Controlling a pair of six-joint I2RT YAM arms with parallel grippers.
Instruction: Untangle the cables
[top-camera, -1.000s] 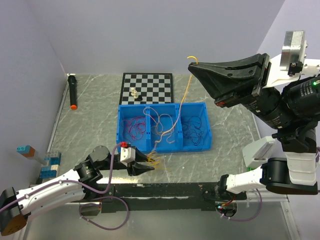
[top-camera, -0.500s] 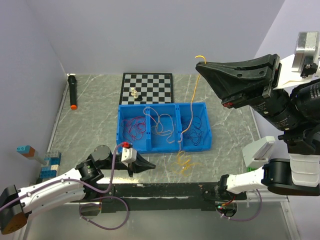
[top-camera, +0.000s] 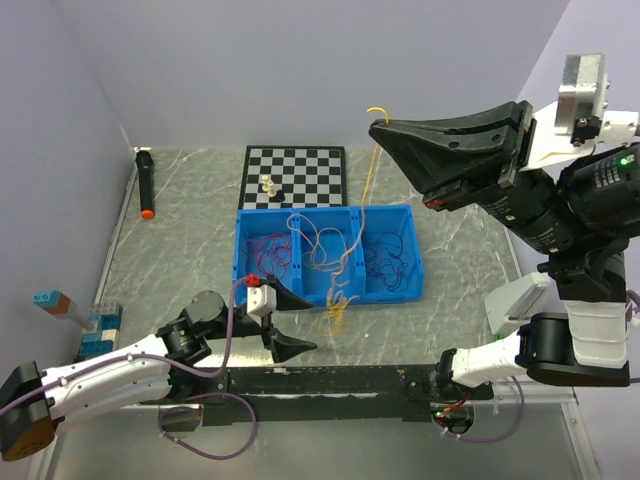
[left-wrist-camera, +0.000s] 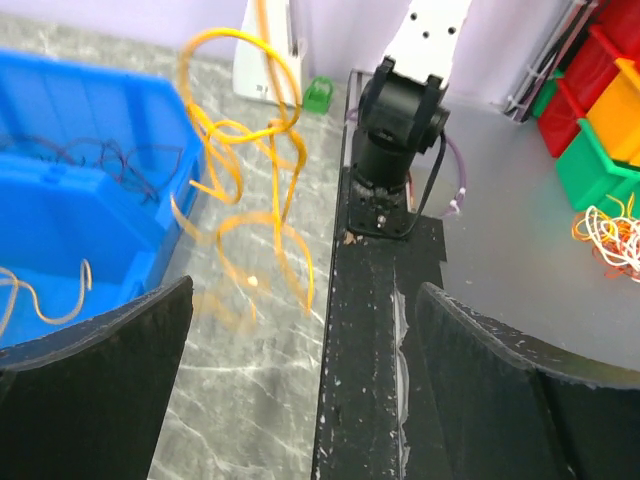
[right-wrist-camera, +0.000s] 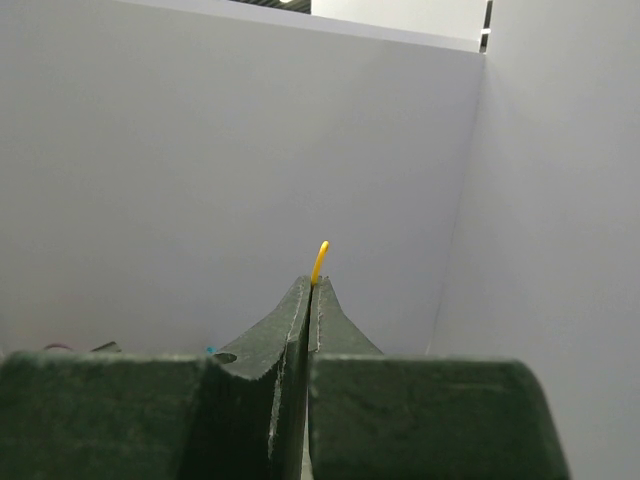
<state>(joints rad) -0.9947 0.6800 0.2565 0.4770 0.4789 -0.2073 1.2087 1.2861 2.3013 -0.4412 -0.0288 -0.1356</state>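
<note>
1. From above, the right gripper (top-camera: 378, 128) is hovering high, toward 1 o'clock of the blue three-compartment plastic bin (top-camera: 395, 294). It is clamping tight on the thin orange-yellow wire (top-camera: 364, 190). That wire is hanging down across the bin and curling just off its 6 o'clock edge, over the grey marbled tabletop (top-camera: 180, 250). Red-magenta wires (top-camera: 268, 255) are lying in the 9 o'clock compartment, pale wires (top-camera: 322, 248) in the middle one, and dark wires (top-camera: 390, 262) in the 3 o'clock one. The left gripper (top-camera: 300, 322) is sitting low at 7 o'clock of the bin, spread wide and holding nothing.
2. In the left wrist view, its black fingers (left-wrist-camera: 90, 390) are standing far apart with nothing between them. The thin orange-yellow wire is dangling in blurred loops at 11 o'clock, beside the bin.
3. In the right wrist view, the jaws are pressing together, with the wire's tip poking out at 12 o'clock.
</note>
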